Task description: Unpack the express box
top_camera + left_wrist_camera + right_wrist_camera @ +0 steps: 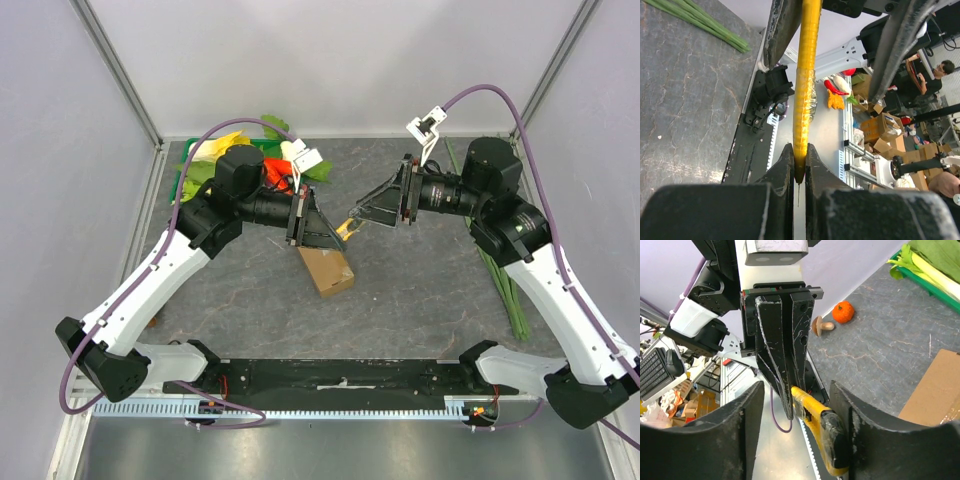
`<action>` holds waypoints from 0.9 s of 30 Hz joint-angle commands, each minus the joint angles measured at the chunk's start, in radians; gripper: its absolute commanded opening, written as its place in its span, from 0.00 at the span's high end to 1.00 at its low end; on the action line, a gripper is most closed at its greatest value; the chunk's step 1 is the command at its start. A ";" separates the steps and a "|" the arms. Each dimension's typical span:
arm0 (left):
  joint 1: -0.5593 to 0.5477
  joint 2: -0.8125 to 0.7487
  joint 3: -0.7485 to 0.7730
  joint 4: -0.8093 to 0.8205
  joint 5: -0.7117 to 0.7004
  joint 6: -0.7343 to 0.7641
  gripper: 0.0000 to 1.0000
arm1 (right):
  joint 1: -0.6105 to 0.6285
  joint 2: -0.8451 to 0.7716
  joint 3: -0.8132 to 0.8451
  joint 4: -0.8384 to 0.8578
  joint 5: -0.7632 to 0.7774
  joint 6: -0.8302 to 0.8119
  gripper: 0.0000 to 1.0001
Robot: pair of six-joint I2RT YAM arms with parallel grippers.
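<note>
The express box (326,268), plain brown cardboard, lies on the dark table just below both grippers; its corner shows in the right wrist view (936,389). My left gripper (335,228) (799,165) is shut on the tip end of a yellow utility knife (806,75) (347,229), held in the air above the box. My right gripper (360,214) (797,437) is open, its fingers on either side of the knife's handle end (832,440), which lies against the right-hand finger (860,435).
A green tray (190,160) of vegetables stands at the back left and shows in the right wrist view (920,277). Green onion stalks (500,275) lie at the right. A small orange fruit (843,311) and a mushroom (820,326) lie on the table.
</note>
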 commanded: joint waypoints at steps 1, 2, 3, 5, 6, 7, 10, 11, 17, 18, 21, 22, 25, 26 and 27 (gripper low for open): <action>0.015 0.006 0.027 -0.003 -0.026 0.037 0.98 | 0.008 0.006 0.007 0.022 -0.132 0.016 0.41; 0.020 0.006 0.029 -0.003 -0.026 0.037 0.98 | 0.006 0.004 0.006 0.020 -0.135 0.015 0.42; 0.026 0.009 0.029 -0.003 -0.026 0.037 0.98 | 0.008 0.004 0.003 0.017 -0.137 0.010 0.42; 0.032 0.009 0.030 -0.004 -0.023 0.040 0.98 | 0.008 0.001 -0.005 0.016 -0.149 0.007 0.33; 0.038 0.010 0.032 -0.004 -0.022 0.040 0.98 | 0.006 0.003 -0.008 0.010 -0.149 0.005 0.32; 0.040 0.010 0.032 -0.003 -0.020 0.042 0.98 | 0.008 0.001 -0.011 0.007 -0.147 0.002 0.31; 0.043 0.016 0.035 -0.001 -0.013 0.043 0.98 | 0.008 0.004 -0.016 0.002 -0.146 -0.002 0.31; 0.043 0.018 0.036 -0.003 -0.013 0.045 0.98 | 0.008 0.006 -0.016 -0.001 -0.147 -0.007 0.32; 0.050 0.012 0.029 0.026 -0.013 0.025 0.98 | 0.008 0.006 -0.016 -0.003 -0.143 -0.004 0.37; 0.050 0.007 0.026 0.037 -0.016 0.022 0.98 | 0.009 0.006 -0.014 0.000 -0.141 -0.004 0.37; 0.052 -0.003 0.013 0.066 -0.022 0.008 0.98 | 0.008 0.003 -0.017 0.020 -0.134 0.016 0.30; 0.052 -0.005 0.003 0.095 -0.022 0.001 0.98 | 0.008 0.003 -0.025 0.029 -0.132 0.027 0.30; 0.052 -0.020 -0.046 0.166 -0.020 -0.055 0.98 | 0.009 -0.005 -0.057 0.094 -0.140 0.077 0.30; 0.052 -0.023 -0.057 0.210 -0.016 -0.080 0.98 | 0.009 -0.011 -0.066 0.111 -0.138 0.088 0.32; 0.052 -0.029 -0.068 0.230 -0.007 -0.090 0.98 | 0.009 -0.011 -0.071 0.117 -0.134 0.091 0.34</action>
